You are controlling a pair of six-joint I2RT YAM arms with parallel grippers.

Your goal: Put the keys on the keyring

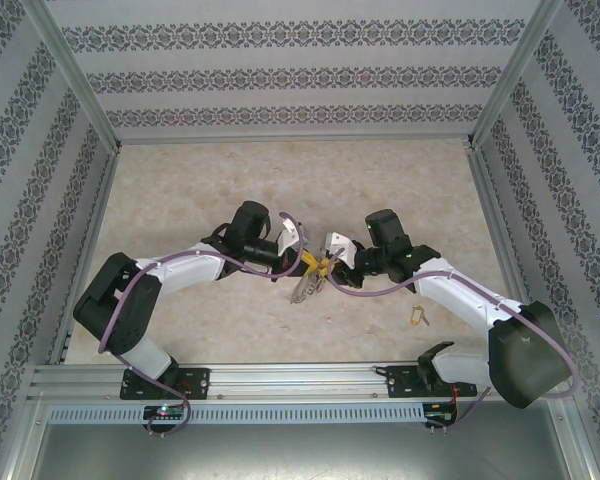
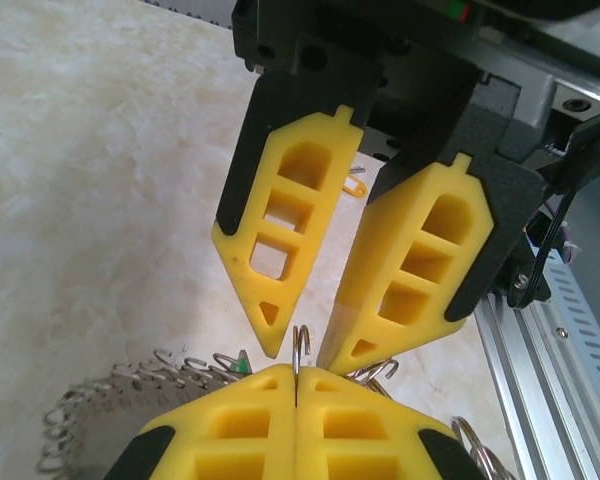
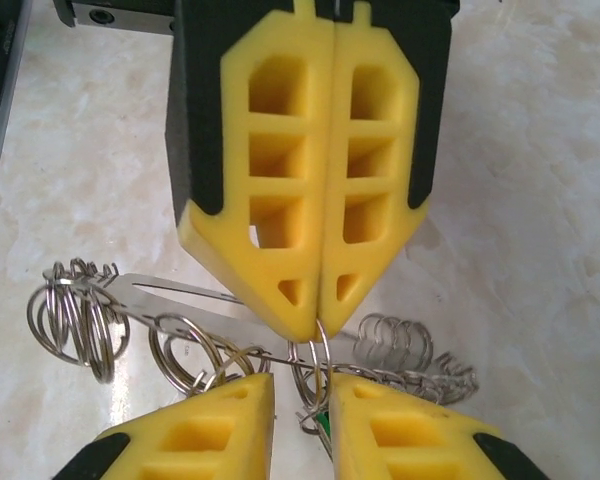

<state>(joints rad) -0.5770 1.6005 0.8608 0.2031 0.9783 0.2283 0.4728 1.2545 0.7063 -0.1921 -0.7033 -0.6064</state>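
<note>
Keyring (image 1: 303, 287), a thin silver hoop fringed with many small wire rings, is at the middle of the table, directly beneath the point where the two arms meet tip to tip. One small ring (image 2: 301, 343) on its rim stands upright and is nipped by the left gripper (image 2: 296, 378), whose yellow fingers are pressed flat together with no gap. In the left wrist view the rest of the hoop curves away to the lower left, its fringe of loops over the marbled surface, and a green tag (image 2: 242, 362) peeks out just beside the closed fingertips. The right gripper (image 3: 300, 405) faces the left one from the opposite side, its yellow fingers slightly parted, with the same small ring and the green tag in the narrow gap between them; whether its pads touch the ring cannot be told. In the right wrist view a flat silver strip (image 3: 180, 293) with a long slot runs at an angle behind the hoop, just beside the left fingertips. Well apart from the hoop, nearer the right arm's base, a key with a yellow tag (image 1: 417, 316) lies alone on the beige table (image 1: 180, 190). Patterned walls (image 1: 280, 70) enclose the table on three sides, and an aluminium rail (image 1: 300, 378) runs along the near edge where both arms are bolted
</note>
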